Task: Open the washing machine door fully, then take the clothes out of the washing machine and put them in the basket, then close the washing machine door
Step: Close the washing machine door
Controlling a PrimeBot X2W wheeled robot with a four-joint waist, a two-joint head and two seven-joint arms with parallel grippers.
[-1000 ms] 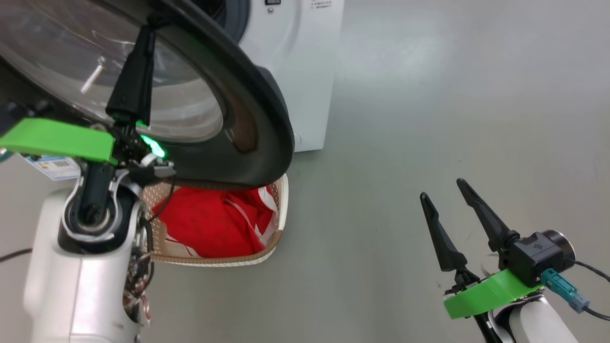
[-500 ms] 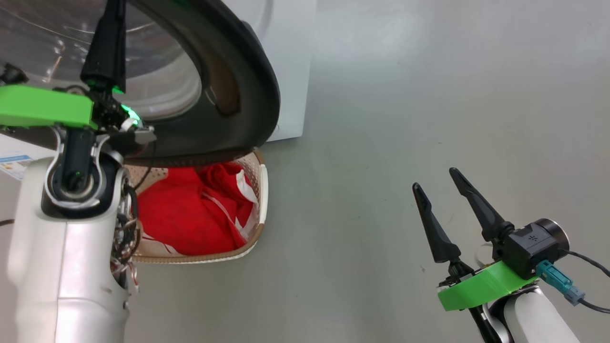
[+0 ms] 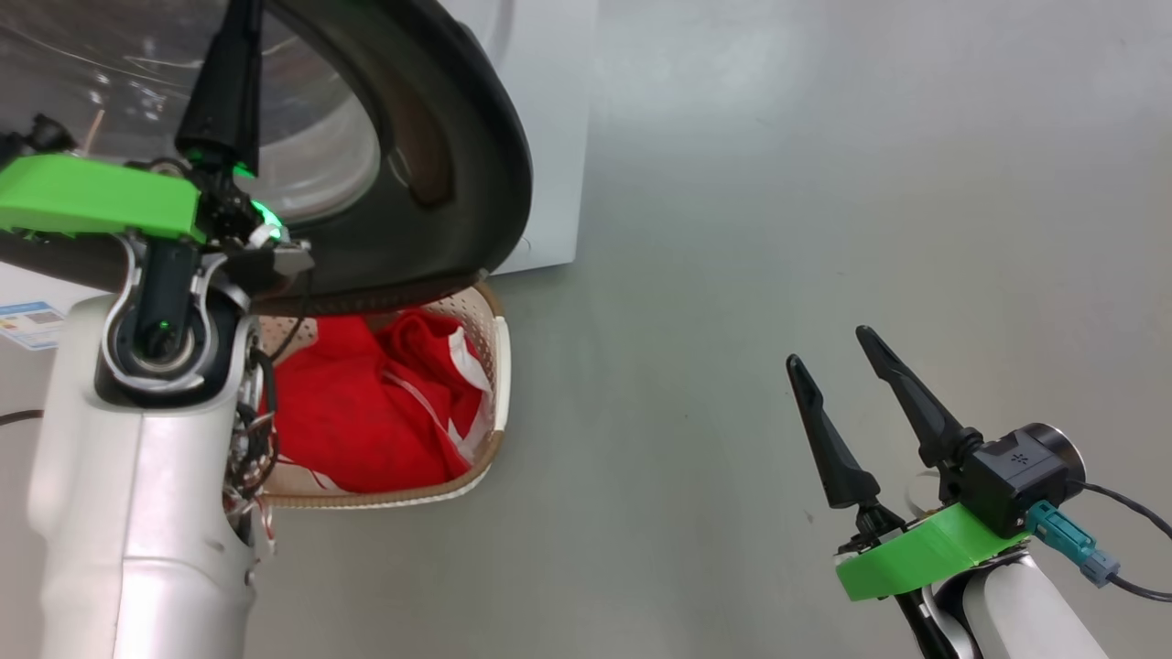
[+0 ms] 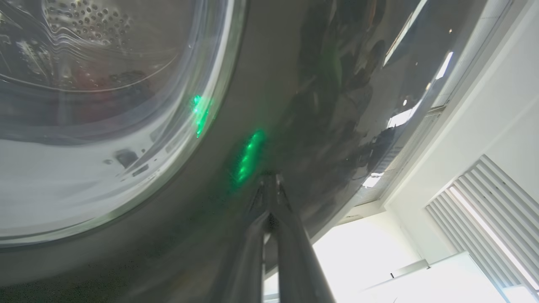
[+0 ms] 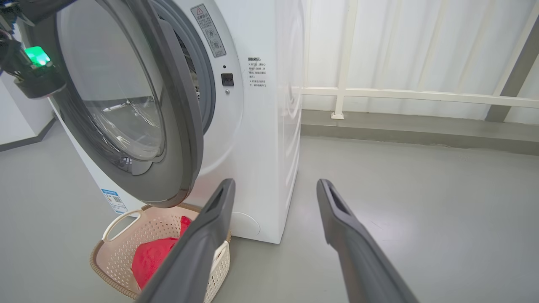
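Partly, the washing machine door [image 3: 476, 183] hides the basket [image 3: 500, 375].

We record a smooth pale grey floor [image 3: 824, 183], slightly glossy, with soft bright patches toward the far side. At the far wall hangs a white sheer curtain [image 5: 421, 42] in vertical folds, lit by daylight. Before it stands a cream-white metal railing [image 5: 404, 94] on a low grey kerb [image 5: 421, 130]. At far left is a white wall [image 5: 12, 118] with dark skirting [image 5: 25, 136]. The left wrist view adds brightly lit white slatted louvres [image 4: 484, 206].

Bright even light, glossy glare, wide-angle distortion
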